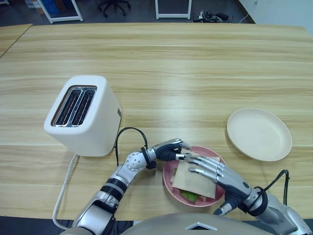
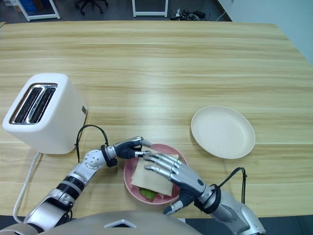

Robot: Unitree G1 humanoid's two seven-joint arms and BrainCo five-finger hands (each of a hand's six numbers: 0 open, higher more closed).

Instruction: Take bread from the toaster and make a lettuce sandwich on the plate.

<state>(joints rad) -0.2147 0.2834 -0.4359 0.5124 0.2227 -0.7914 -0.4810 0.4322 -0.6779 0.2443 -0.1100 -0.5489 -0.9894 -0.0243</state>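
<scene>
The toaster (image 1: 90, 125) stands at the left of the tabletop (image 1: 186, 73). The left hand (image 1: 167, 150), fingers curled, is at the pink plate's (image 1: 167, 182) rim. On this plate, bread (image 1: 188, 180) covers lettuce (image 1: 190, 197). The right hand (image 1: 217, 172) is spread just above the bread. A cream plate (image 1: 259, 133) is further right.

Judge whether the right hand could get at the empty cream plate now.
Probably yes. The right hand hovers over the bread, holding nothing, and the cream plate sits close by on its own side, with only bare table between.
</scene>
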